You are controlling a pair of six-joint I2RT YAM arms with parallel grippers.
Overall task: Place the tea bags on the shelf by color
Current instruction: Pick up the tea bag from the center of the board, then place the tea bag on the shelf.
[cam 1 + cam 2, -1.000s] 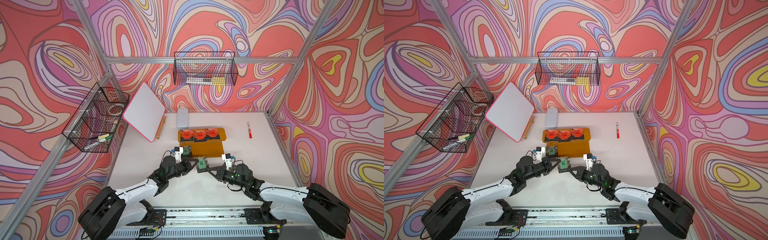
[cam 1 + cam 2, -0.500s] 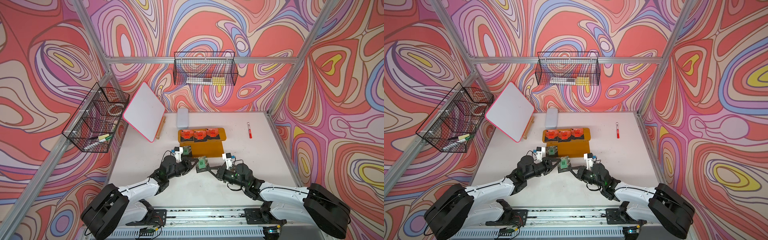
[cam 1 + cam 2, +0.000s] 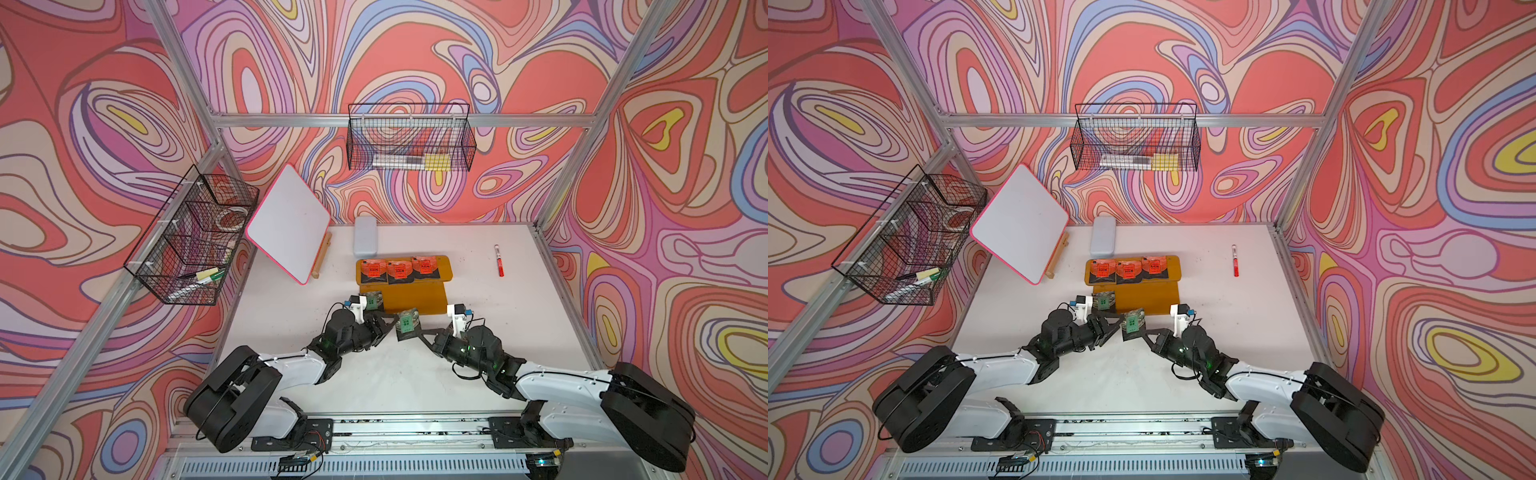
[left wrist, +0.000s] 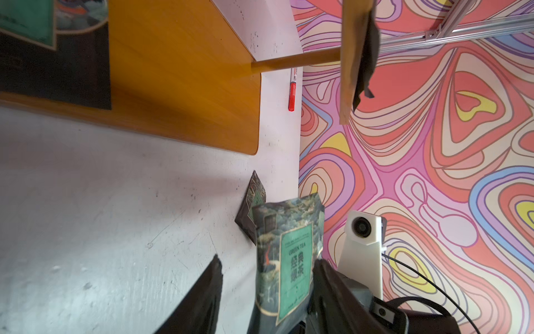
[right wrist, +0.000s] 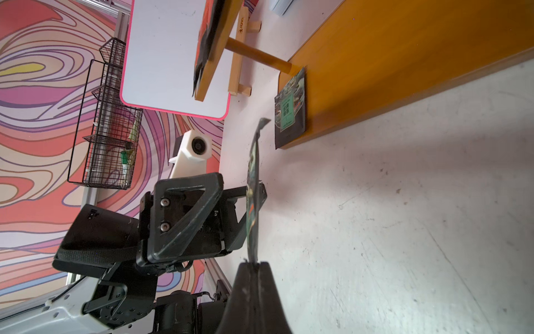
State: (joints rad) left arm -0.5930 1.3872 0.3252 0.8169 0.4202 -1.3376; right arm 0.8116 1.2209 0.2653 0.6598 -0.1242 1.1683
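The mustard shelf [image 3: 415, 299] carries three orange-red tea bags [image 3: 399, 269] along its upper tier. One green tea bag [image 3: 371, 300] lies at the left end of the lower tier. Just in front of the shelf a second green tea bag [image 3: 407, 322] hangs upright above the table, and my right gripper [image 5: 254, 264] is shut on its edge. My left gripper [image 4: 267, 261] is open around that same bag, its jaws standing either side of it. A third green tea bag [image 4: 251, 208] lies on the table behind the held one.
A red marker pen [image 3: 500, 261] lies at the back right. A white pink-edged board [image 3: 289, 224] leans on its stand at the left, with a grey box [image 3: 365, 236] behind the shelf. Black wire baskets hang on the back wall [image 3: 409, 143] and the left wall [image 3: 191, 237].
My right gripper closed on the green tea bag, then my left gripper opened off it. Both arms have stayed almost in place.
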